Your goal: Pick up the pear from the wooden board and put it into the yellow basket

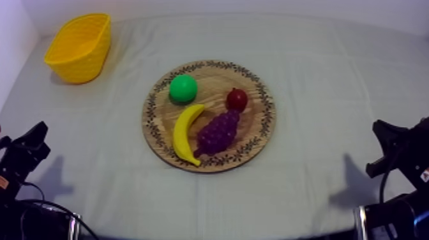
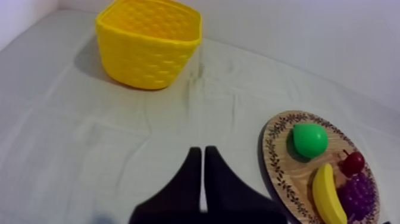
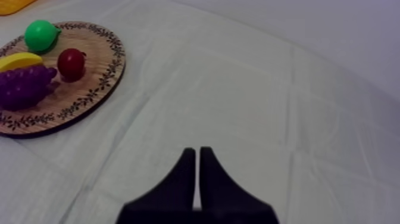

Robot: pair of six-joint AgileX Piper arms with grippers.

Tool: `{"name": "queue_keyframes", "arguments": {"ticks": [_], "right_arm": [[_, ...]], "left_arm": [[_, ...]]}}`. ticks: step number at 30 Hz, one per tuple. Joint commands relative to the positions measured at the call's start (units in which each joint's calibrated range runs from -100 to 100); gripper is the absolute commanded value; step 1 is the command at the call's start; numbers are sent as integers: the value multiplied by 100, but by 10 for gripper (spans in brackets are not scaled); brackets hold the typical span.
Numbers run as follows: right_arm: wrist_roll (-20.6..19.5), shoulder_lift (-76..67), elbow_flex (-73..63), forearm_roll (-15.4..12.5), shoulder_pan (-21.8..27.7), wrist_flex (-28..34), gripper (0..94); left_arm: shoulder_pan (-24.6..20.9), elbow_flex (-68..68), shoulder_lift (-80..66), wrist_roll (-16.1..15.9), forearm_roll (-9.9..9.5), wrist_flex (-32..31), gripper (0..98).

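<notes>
Zero steps done. Pear point(image 1: 183, 89) sits on the wooden board point(image 1: 265, 121), on the edge facing the yellow basket point(image 1: 80, 48); basket well off the board. My left gripper point(image 2: 203, 152) & right gripper point(image 3: 197, 152): fingers pressed together, holding nothing, both clear of the board. Whole pick+drop left, imo.

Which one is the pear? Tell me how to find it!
Find the round wooden board in the middle of the table. The pear sits on its far left part, nearest the yellow basket. It is the only green fruit.
</notes>
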Motion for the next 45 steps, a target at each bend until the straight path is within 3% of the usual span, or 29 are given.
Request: {"name": "queue_keyframes", "arguments": {"ticks": [1,7,16,20,24,28,37,45], "right_arm": [[-3,-4,-5,-1,-2,2,4],[-1,-4,-5,-1,-2,2,4],[-1,-4,-5,-1,-2,2,4],[-1,-4,-5,-1,-2,2,4],[-1,-4,-5,-1,-2,2,4],[-1,-4,-5,-1,-2,2,4],[-1,-4,-5,-1,-2,2,4],[-1,-4,-5,-1,-2,2,4]], "left_arm": [[4,3,0,40,0,1,0],[47,-77,24,77,67,58,0],[397,-416,858,-620,681,93,0],[653,-797,1438,-699,777,110,0],[783,-1314,2102,-546,821,274,0],[775,-1939,2793,-510,878,746,0],[503,-3653,4664,-166,1005,2433,0],[577,-5154,6301,-49,1037,3664,0]]}}
